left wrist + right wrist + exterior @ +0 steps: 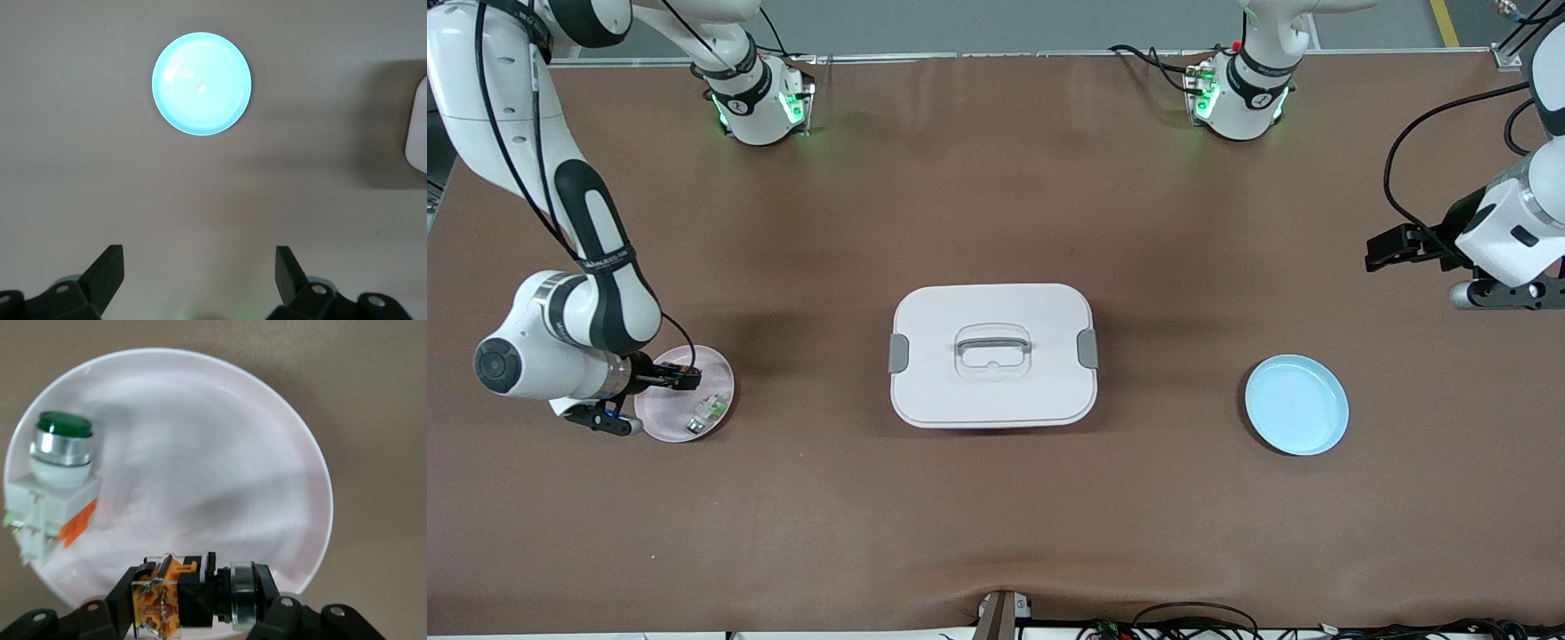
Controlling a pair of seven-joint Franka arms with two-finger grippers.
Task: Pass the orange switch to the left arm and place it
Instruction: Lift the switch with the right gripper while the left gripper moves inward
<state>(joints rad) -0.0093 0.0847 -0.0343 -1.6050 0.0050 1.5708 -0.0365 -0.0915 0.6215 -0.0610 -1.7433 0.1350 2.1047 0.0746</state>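
The small black-and-orange switch [193,593] is pinched by the right end effector [193,603] over the round pink plate [200,420]. The left end effector [199,270] is held spread above the brown bench [996,516], waiting.

Box [419,127] cut off at left wrist view's edge.

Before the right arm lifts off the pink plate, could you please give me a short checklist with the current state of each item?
1. Right gripper shut on the orange switch, over the pink plate: ok.
2. Grip firm enough to hold through the lift: cannot tell.
3. Green-capped switch lies on the same plate, apart from the held one: ok.
4. Box sits mid-table between the two plates, lid on, so the path likely has to rise over it or go around: ok.
5. Left gripper open, waiting above the table at its own end: ok.
6. Blue plate bare: ok.
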